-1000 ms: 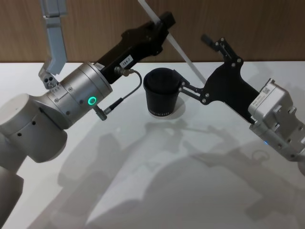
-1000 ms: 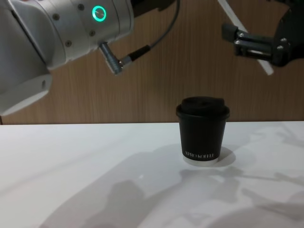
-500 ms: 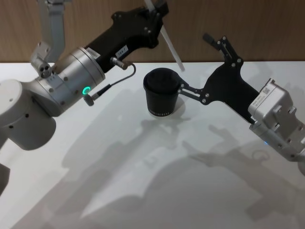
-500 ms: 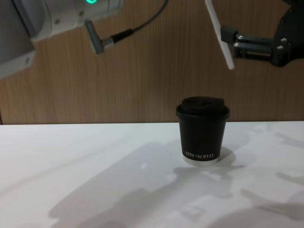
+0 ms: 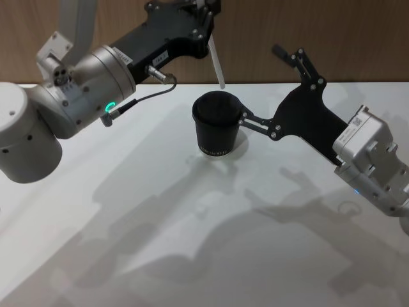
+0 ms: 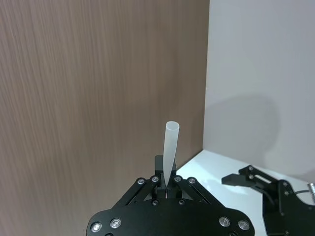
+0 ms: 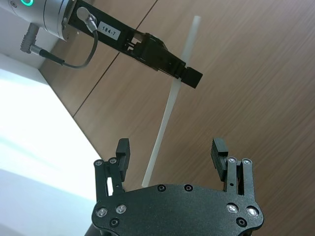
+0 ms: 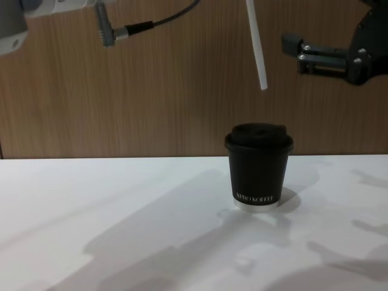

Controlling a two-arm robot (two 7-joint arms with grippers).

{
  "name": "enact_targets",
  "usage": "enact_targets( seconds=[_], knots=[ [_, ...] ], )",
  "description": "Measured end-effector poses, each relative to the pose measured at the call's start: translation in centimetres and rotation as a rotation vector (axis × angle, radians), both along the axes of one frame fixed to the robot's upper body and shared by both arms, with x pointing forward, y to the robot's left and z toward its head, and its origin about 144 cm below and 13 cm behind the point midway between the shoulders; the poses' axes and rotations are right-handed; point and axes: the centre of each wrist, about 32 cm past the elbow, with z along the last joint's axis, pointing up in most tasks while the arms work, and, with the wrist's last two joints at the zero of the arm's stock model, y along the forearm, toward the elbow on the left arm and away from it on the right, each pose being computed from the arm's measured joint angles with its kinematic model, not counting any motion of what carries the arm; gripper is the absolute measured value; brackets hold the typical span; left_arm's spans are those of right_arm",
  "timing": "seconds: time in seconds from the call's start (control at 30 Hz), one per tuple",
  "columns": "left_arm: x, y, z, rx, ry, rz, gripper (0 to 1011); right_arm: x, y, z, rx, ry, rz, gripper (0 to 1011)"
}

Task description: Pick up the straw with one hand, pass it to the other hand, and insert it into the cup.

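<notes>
1 white table (image 5: 160, 211) meets a wood-panelled wall (image 5: 332, 32) in the head view, with the cup (image 5: 216, 125) standing far centre. Left wrist view: the left gripper (image 6: 166, 181) is clamped on the straw (image 6: 171, 147). Right wrist view: the right gripper (image 7: 171, 150) gapes wide. Chest view: the straw hangs slightly tilted above the cup, its tip apart from the lid.
</notes>
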Motion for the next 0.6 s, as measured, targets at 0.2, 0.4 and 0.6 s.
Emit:
enact_targets(
  seconds=[0.2,0.4,0.6],
  knots=[
    [0.08,-0.18,0.47,0.050,0.007,0.030,5,0.00,0.00,0.00,0.000,0.000,0.000,1001],
    [0.31,-0.51,0.31,0.073,0.021,0.056,6,0.00,0.00,0.00,0.000,0.000,0.000,1001],
    [0.49,-0.86,0.06,0.083,0.029,0.074,6,0.00,0.00,0.00,0.000,0.000,0.000,1001]
  ],
)
